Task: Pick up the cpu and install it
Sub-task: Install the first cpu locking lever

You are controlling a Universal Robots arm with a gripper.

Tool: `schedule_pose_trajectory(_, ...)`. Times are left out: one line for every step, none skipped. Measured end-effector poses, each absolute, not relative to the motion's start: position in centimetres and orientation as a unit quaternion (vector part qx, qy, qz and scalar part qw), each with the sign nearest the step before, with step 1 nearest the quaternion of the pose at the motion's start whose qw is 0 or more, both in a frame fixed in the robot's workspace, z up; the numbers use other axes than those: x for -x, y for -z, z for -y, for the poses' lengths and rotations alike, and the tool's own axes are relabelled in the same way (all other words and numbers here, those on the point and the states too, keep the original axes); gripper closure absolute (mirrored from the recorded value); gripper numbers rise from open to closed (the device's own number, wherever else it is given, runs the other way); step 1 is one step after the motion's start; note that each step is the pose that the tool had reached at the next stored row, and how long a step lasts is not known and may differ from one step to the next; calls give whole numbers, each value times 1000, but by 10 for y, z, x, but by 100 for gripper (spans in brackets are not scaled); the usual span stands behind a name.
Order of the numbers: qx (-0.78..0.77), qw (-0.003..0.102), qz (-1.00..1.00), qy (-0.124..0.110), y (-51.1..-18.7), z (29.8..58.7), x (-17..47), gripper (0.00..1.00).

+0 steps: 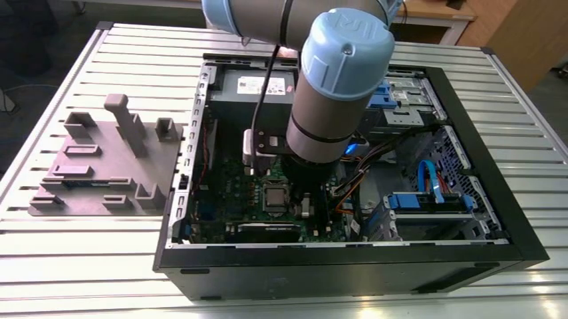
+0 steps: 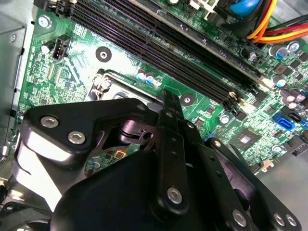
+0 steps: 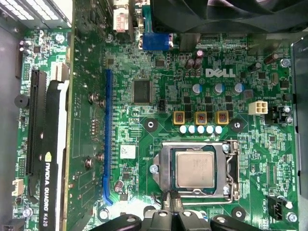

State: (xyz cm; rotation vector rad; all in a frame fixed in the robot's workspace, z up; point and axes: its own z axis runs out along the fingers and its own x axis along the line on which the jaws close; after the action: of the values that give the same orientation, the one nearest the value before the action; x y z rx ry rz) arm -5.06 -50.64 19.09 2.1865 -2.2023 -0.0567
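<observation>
A computer case (image 1: 355,269) lies open on its side on the slatted metal counter (image 1: 506,86), with the robot arm (image 1: 342,86) reaching straight down into it. In the first wrist view, the cpu (image 3: 194,169) lies flat in the socket (image 3: 232,168) on the green motherboard (image 3: 159,62), its silver top bare. The gripper (image 3: 172,207) hangs just beside the socket's edge, apart from the cpu and holding nothing I can see. It is fully shut. On the exterior view's left, a grey moulded fixture (image 1: 106,166) stands on the counter just beside the case. In the second wrist view, long black memory slots (image 2: 168,48) run past the socket.
</observation>
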Motion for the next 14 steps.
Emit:
schedule_pose_trajectory(-704, 19, 709, 18, -191, 506, 49, 89)
schedule_pose_trajectory(-704, 18, 709, 19, -191, 506, 48, 89)
schedule_pose_trajectory(-704, 18, 709, 19, -191, 506, 46, 89)
schedule_pose_trajectory(-704, 18, 709, 19, -190, 506, 45, 89)
schedule_pose_trajectory(-704, 18, 709, 19, -190, 506, 45, 89)
schedule_pose_trajectory(-704, 17, 709, 20, -190, 506, 45, 89)
schedule_pose_trajectory(-704, 17, 709, 20, -189, 506, 45, 89)
schedule_pose_trajectory(-704, 16, 709, 21, -188, 506, 45, 89)
schedule_pose_trajectory(-704, 15, 709, 22, -188, 506, 45, 89)
schedule_pose_trajectory(-704, 14, 709, 23, -188, 506, 45, 89)
schedule_pose_trajectory(-704, 14, 709, 23, -188, 506, 45, 89)
schedule_pose_trajectory(-705, 14, 709, 24, -188, 506, 45, 89)
schedule_pose_trajectory(-704, 13, 709, 24, -188, 507, 45, 89)
schedule_pose_trajectory(-705, 13, 709, 24, -188, 507, 46, 89)
